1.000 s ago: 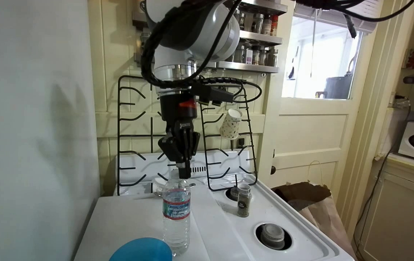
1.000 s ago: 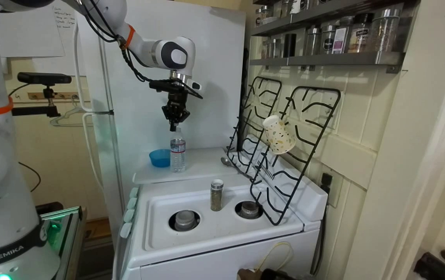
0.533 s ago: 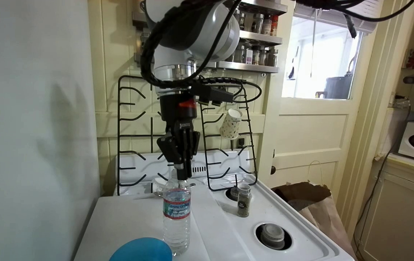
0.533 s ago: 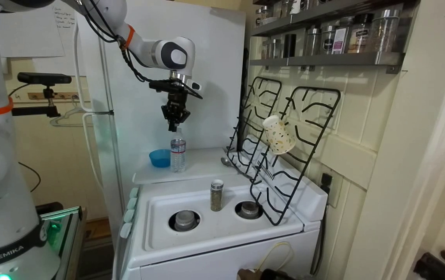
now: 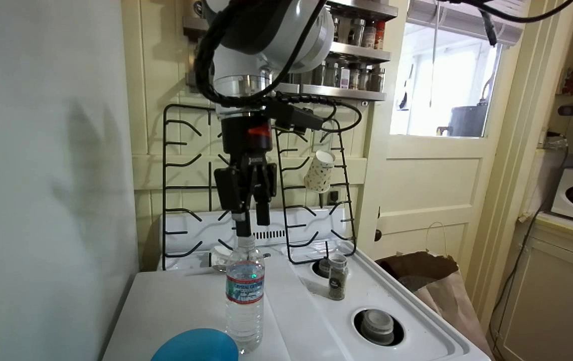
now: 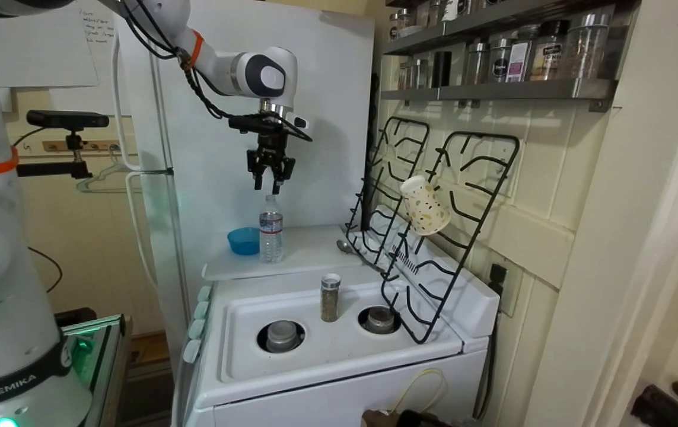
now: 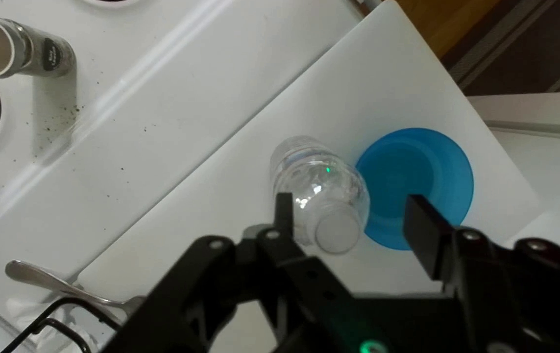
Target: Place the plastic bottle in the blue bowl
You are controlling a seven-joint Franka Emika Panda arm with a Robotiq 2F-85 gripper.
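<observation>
The clear plastic bottle (image 5: 244,306) with its blue-and-red label stands upright on the white stove cover. Close beside it is the blue bowl (image 6: 244,242), with nothing inside it in the wrist view (image 7: 402,171). Directly over the bottle hangs my gripper (image 6: 267,185), pointing down, its fingers spread apart. Its tips are slightly above the white cap in an exterior view. From the wrist camera, the bottle's cap (image 7: 337,230) appears between the two fingers, nearer the left one, and neither finger grips it. The bowl is cut off at the bottom edge of an exterior view (image 5: 196,346).
A spice jar (image 6: 330,299) stands on the stove between round burners (image 6: 282,336). Black grates (image 6: 469,249) lean against the back wall, with a speckled cup (image 6: 426,204) hung on them. A metal spoon (image 7: 39,274) lies near the rear. Spice shelves (image 6: 522,89) are above.
The gripper's fingers were together at the bottle's top; now they have opened and the gripper has risen a little. The bottle and bowl have not moved.
</observation>
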